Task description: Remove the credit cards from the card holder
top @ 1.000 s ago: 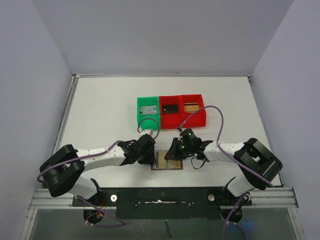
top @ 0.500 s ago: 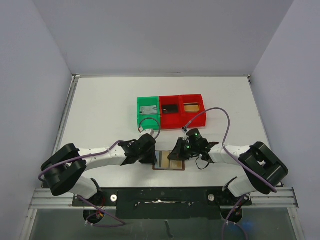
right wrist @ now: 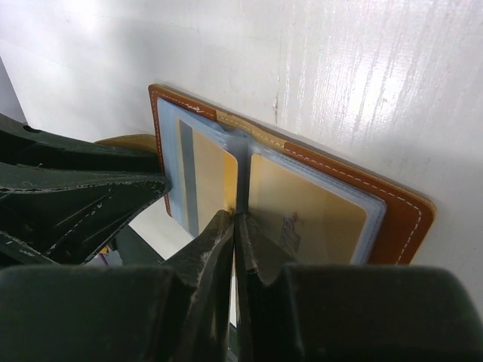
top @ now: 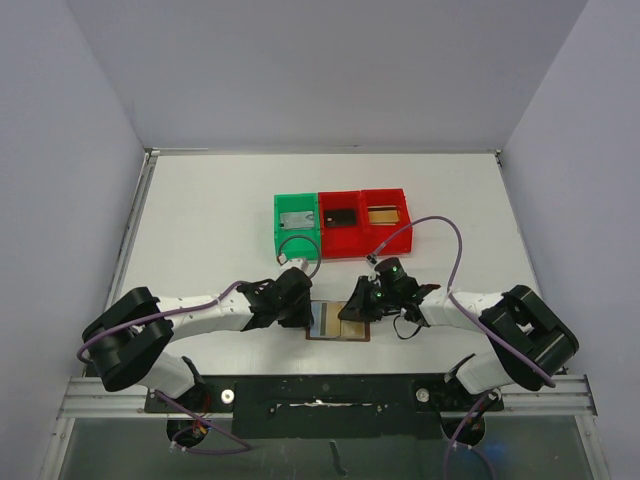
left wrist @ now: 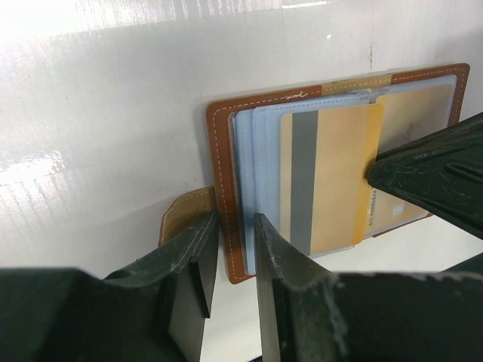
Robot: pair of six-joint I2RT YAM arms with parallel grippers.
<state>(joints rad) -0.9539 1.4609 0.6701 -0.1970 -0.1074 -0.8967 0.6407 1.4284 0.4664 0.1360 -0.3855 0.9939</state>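
Observation:
The brown card holder (top: 345, 330) lies open near the table's front edge, pale blue sleeves up. My left gripper (top: 303, 315) is at its left side. In the left wrist view its jaws (left wrist: 232, 219) stand nearly closed, with the holder's brown left edge (left wrist: 223, 151) between them. A gold credit card (left wrist: 332, 181) with a grey stripe lies across the left sleeves. My right gripper (top: 350, 312) is shut on that card's right edge at the spine (right wrist: 235, 217). A second gold card (right wrist: 309, 211) sits in the right pocket.
A green bin (top: 297, 222) and two red bins (top: 340, 225) (top: 386, 215) stand in a row behind the holder, each with a card in it. The holder's brown strap (left wrist: 181, 215) sticks out on the left under my left finger.
My right arm has drawn back a little to the right, and the holder has shifted slightly right with it. My left gripper has barely moved.

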